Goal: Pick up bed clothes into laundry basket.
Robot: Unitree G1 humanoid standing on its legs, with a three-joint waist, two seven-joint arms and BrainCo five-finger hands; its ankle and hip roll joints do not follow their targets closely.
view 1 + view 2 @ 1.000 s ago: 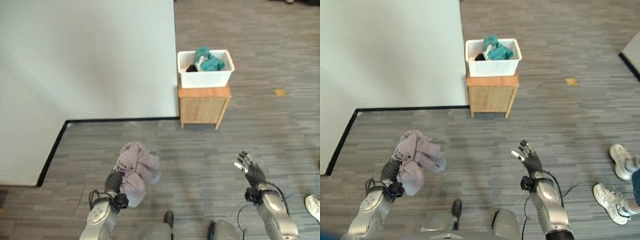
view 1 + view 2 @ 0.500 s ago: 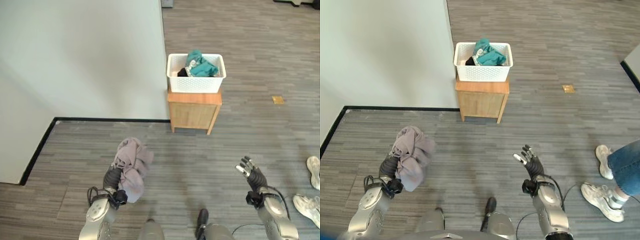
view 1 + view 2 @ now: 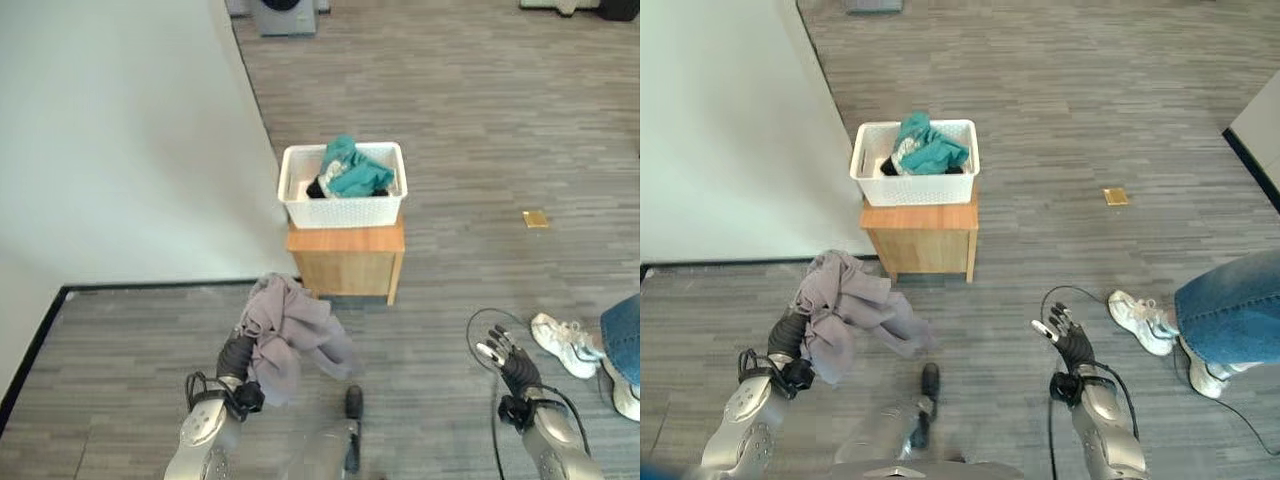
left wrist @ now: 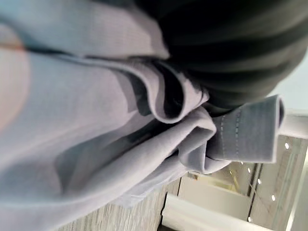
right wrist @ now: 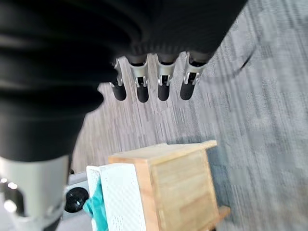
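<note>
While bunched over the left hand (image 3: 237, 357), whose fingers are hidden, the crumpled lilac-grey cloth garment (image 3: 288, 333) hangs near the white plastic laundry basket (image 3: 343, 185); right hand (image 3: 1069, 338) spread, empty.

Grey plank floor (image 3: 480, 120), pale wall (image 3: 110, 140)

Two head views looking steeply down from standing height, facing 12 o'clock; both sharing white laundry basket (image 3: 343, 184) on wooden stand (image 3: 346, 262), grey floor (image 3: 1060, 120), wall (image 3: 110, 140) toward 10 o'clock. Right eye sitting slightly to 3 o'clock, taking in more of person's jeans leg (image 3: 1230, 310). Left wrist view pressing right against lilac cloth (image 4: 86, 144). Right wrist view looking past right hand (image 5: 154, 79), stand and basket lying farther off.
</note>
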